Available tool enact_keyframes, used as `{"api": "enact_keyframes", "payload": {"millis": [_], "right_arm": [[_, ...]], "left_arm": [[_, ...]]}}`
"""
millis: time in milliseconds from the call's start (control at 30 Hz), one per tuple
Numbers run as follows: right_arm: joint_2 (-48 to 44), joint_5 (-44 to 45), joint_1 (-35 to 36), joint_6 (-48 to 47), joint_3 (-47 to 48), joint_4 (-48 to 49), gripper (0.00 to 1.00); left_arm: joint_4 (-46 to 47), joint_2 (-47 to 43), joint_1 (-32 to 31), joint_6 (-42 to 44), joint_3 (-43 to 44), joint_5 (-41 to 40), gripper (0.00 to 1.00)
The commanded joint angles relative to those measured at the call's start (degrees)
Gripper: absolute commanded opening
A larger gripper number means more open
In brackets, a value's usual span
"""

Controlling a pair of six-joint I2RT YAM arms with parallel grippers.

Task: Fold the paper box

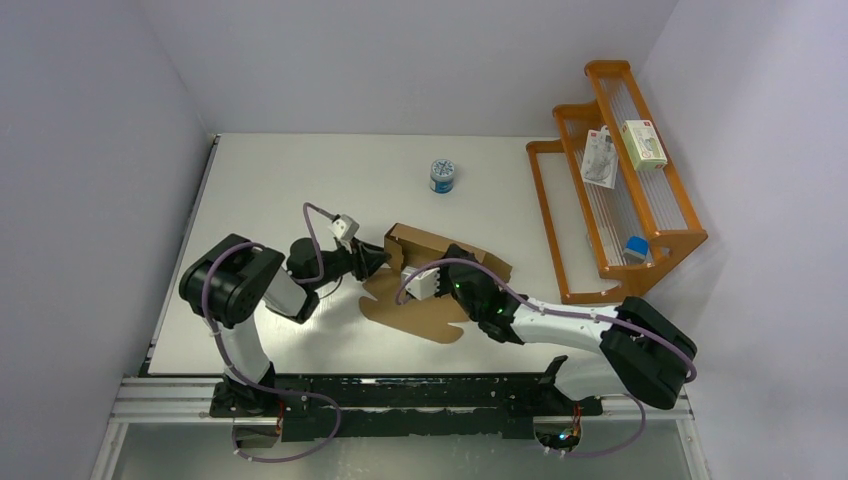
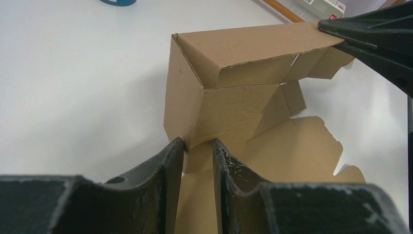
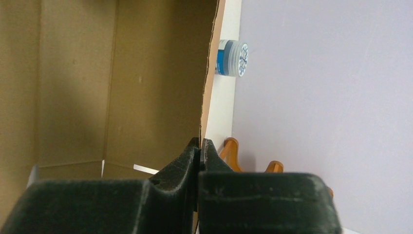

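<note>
The paper box (image 1: 420, 315) is a brown cardboard sheet, half raised in the middle of the table, with one long wall upright and rounded flaps lying flat toward me. My left gripper (image 1: 388, 262) comes in from the left at the box's left end. In the left wrist view its jaws (image 2: 198, 146) stand narrowly apart with a folded lower corner of the box (image 2: 234, 105) filling the gap between the tips. My right gripper (image 3: 200, 142) is shut on the thin edge of the upright wall (image 3: 122, 73). It also shows as black fingers (image 2: 360, 34) at the wall's far top corner.
A blue-and-white round tin (image 1: 443, 176) stands behind the box. An orange wooden rack (image 1: 676, 213) along the right wall holds white printed packages (image 1: 645, 143) and a small blue item (image 1: 635, 248). Pale walls close in the table on three sides.
</note>
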Motion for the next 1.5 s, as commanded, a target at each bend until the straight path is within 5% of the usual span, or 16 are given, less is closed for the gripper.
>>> {"api": "enact_keyframes", "payload": {"millis": [0,233,867,1167,1467], "right_arm": [[-0.4,3.0,3.0,-3.6,-2.3,6.5,0.0],[2.0,8.9,7.0,-5.6,-4.3,8.8,0.0],[1.4,7.6,6.8,-7.4,-2.1,0.0,0.0],[0.0,6.1,6.3,-8.1,-0.4,-2.4,0.0],[-2.3,6.5,6.5,-10.6,-1.8,0.0,0.0]], "left_arm": [[6.8,1.3,-0.7,1.1,-1.1,-2.0,0.34],[8.5,0.7,-2.5,3.2,-3.8,-7.0,0.35],[13.7,-1.7,0.8,0.2,-7.6,-6.3,0.47],[18.3,-3.6,1.6,-6.9,-13.3,-10.5,0.4],[7.1,-12.6,1.6,-5.4,-12.4,-11.6,0.44]]}}
